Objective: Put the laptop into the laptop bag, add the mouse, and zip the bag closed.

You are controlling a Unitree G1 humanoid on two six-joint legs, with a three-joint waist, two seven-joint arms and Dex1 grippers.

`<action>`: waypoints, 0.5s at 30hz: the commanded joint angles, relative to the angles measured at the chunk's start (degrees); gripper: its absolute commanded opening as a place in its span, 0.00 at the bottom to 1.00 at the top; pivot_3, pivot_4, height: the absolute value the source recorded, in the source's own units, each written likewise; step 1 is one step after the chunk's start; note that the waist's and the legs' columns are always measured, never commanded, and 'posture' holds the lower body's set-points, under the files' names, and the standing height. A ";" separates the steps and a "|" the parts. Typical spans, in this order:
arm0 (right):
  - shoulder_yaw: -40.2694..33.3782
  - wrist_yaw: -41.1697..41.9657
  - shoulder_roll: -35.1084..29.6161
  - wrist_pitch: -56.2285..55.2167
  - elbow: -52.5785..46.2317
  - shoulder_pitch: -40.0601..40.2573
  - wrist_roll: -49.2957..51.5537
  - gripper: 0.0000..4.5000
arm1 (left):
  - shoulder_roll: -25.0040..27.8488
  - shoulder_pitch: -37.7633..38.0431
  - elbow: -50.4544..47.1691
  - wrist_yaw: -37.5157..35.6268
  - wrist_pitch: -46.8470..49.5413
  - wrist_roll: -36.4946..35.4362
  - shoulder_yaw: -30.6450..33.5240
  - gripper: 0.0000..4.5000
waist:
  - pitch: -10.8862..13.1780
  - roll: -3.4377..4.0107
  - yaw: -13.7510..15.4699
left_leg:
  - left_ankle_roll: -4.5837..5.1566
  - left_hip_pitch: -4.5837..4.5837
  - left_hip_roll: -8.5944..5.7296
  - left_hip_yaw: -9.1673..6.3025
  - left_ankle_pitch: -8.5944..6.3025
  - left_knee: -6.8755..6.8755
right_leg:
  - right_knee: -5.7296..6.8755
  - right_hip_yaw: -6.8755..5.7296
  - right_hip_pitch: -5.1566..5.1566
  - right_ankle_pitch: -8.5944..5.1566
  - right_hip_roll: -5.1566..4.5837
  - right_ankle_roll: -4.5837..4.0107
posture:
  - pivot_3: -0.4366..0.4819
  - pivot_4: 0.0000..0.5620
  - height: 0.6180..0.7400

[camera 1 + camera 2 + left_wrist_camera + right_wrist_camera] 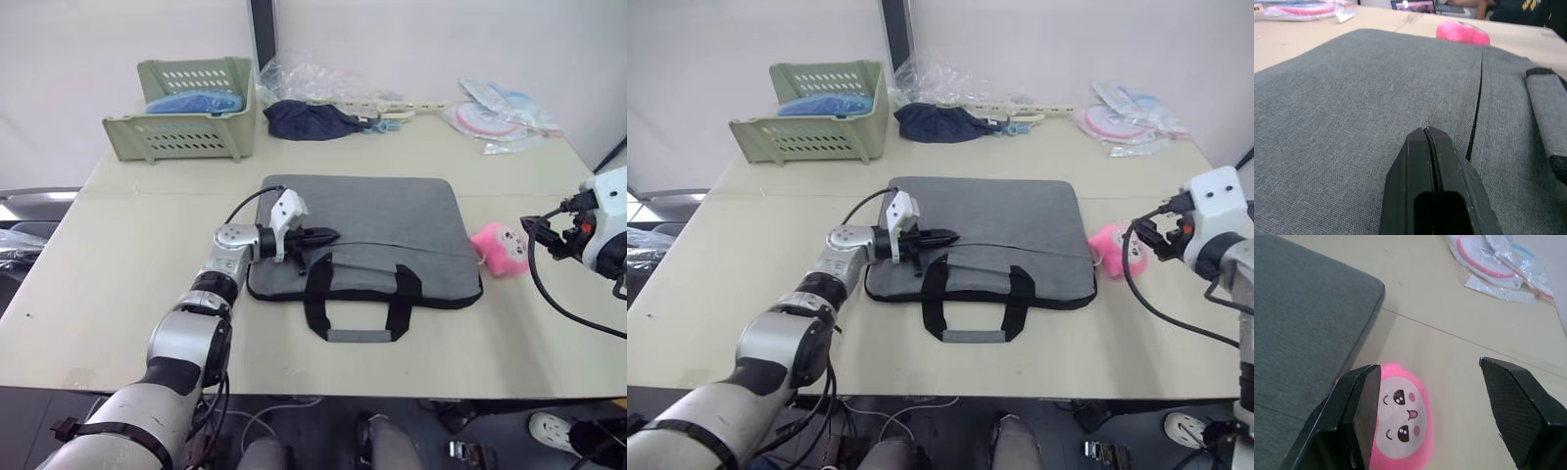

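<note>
A pale beige table (127,294) carries the grey laptop bag (392,220) flat at its centre. A pink plush (500,249) lies just beside the bag; a green basket (186,132), navy cloth bundle (309,119) and plastic packets (500,117) line the far edge

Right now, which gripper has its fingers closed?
The left gripper: fingers pressed together over the laptop bag. The right gripper is spread wide above the pink plush.

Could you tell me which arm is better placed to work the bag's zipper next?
The left, I think. Its pincer is shut and lies on the bag right beside the zipper line. The right pincer is open, off the bag's end, over the pink plush.
</note>
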 commanded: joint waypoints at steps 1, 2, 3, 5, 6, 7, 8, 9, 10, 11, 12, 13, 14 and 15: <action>-1.94 -2.82 1.06 3.35 -5.97 -1.35 1.72 0.79 | 0.64 -0.63 0.44 -0.76 1.54 -1.69 1.68 0.00 | 0.17 -0.09 0.01 | 0.00 -0.03 0.00 0.00 0.00 0.00 | 0.00 0.00 -0.03 0.00 0.00 0.00 | 0.48 0.27 1.00; -1.84 -3.19 1.44 4.16 -6.98 -1.52 1.97 0.79 | 1.06 -1.05 -0.02 -0.62 1.62 -2.01 2.01 0.00 | 0.29 -0.11 0.01 | 0.00 -0.05 0.00 0.00 0.00 0.01 | 0.01 0.00 -0.04 0.00 0.00 0.00 | 0.48 0.27 1.00; -1.63 -3.48 1.82 5.06 -8.14 -1.68 2.47 0.79 | 1.65 -1.56 -0.74 -0.10 2.08 -2.52 2.55 0.00 | 0.37 -0.16 -0.02 | 0.00 -0.07 0.00 0.00 0.00 0.01 | 0.01 -0.01 -0.06 0.00 0.00 0.00 | 0.48 0.27 1.00; -1.35 -3.82 2.37 6.52 -9.99 -1.92 3.31 0.79 | 2.64 -2.21 -2.39 -0.02 2.98 -3.71 3.58 0.00 | 0.67 -0.24 -0.26 | 0.00 -0.11 0.00 0.01 0.00 0.01 | 0.01 -0.01 -0.11 0.00 0.02 0.00 | 0.48 0.27 1.00; -1.32 -3.97 2.49 7.01 -10.52 -1.98 3.61 0.79 | 2.89 -2.31 -2.96 -0.20 3.31 -4.07 3.82 0.00 | 0.80 -0.24 -0.29 | 0.00 -0.15 0.00 0.01 0.00 0.00 | 0.01 0.00 -0.16 0.00 0.03 0.00 | 0.48 0.27 1.00; -1.24 -4.14 2.56 7.34 -10.77 -2.08 3.76 0.79 | 3.00 -2.32 -3.26 -0.36 3.51 -4.21 3.91 0.00 | 0.96 -0.21 -0.32 | 0.00 -0.16 0.00 0.01 0.00 0.00 | 0.01 0.00 -0.18 0.00 0.04 0.00 | 0.48 0.27 1.00; -1.01 -4.16 2.61 7.74 -11.19 -2.24 4.02 0.79 | 3.35 -2.37 -4.24 -0.69 3.90 -4.67 4.14 0.00 | 1.08 -0.21 -0.34 | 0.00 -0.16 0.00 0.02 0.00 0.00 | 0.01 0.00 -0.19 0.00 0.04 0.01 | 0.48 0.27 1.00; -0.91 -4.24 2.73 8.61 -12.07 -2.55 4.57 0.79 | 4.28 -2.68 -6.89 -0.80 5.41 -6.11 5.09 0.00 | 1.23 -0.22 -0.35 | 0.00 -0.17 0.00 0.04 0.00 -0.01 | 0.01 0.00 -0.20 0.00 0.04 0.01 | 0.48 0.27 1.00; -0.77 -4.35 2.83 9.20 -12.63 -2.81 4.98 0.79 | 4.97 -2.91 -8.78 -0.85 6.53 -7.17 5.78 0.00 | 1.46 -0.29 -0.36 | 0.00 -0.18 0.00 0.05 0.00 -0.01 | 0.01 0.00 -0.21 0.01 0.04 0.01 | 0.48 0.27 1.00; -0.79 -4.08 2.82 10.38 -13.70 -3.10 5.96 0.79 | 6.29 -2.99 -12.88 -0.56 8.40 -8.68 6.77 0.00 | 1.56 -0.37 -0.37 | 0.00 -0.22 0.00 0.05 0.00 0.00 | 0.01 0.00 -0.29 0.01 0.04 0.02 | 0.48 0.27 1.00; -0.81 -3.54 2.60 11.37 -14.92 -3.17 6.94 0.79 | 7.61 -2.87 -17.40 0.02 11.38 -10.36 7.83 0.00 | 1.68 -0.45 -0.37 | 0.00 -0.20 0.00 0.05 0.00 0.03 | 0.02 0.00 -0.46 0.03 0.04 0.05 | 0.48 0.27 1.00; -0.73 -3.06 2.25 12.15 -15.96 -3.22 7.69 0.79 | 9.04 -2.28 -22.13 0.58 13.95 -11.49 8.46 0.00 | 1.71 -0.50 -0.39 | -0.01 -0.34 0.00 0.05 0.01 0.09 | 0.12 0.01 -0.67 0.03 0.04 0.05 | 0.48 0.27 1.00; -0.59 -2.84 2.02 12.68 -16.62 -3.28 8.18 0.79 | 9.99 -1.67 -25.61 1.08 15.94 -12.29 8.76 0.00 | 1.73 -0.52 -0.50 | -0.01 -0.53 0.00 0.06 0.01 0.14 | 0.21 0.01 -0.90 0.03 0.03 0.05 | 0.48 0.27 1.00; -0.95 -2.21 1.50 13.76 -17.56 -3.60 9.43 0.80 | 12.08 -0.72 -31.00 2.21 20.17 -13.87 9.78 0.06 | 1.73 -0.51 -0.54 | -0.02 -0.72 0.00 0.06 0.02 0.21 | 0.31 0.00 -1.13 0.03 0.04 0.05 | 0.48 0.27 1.00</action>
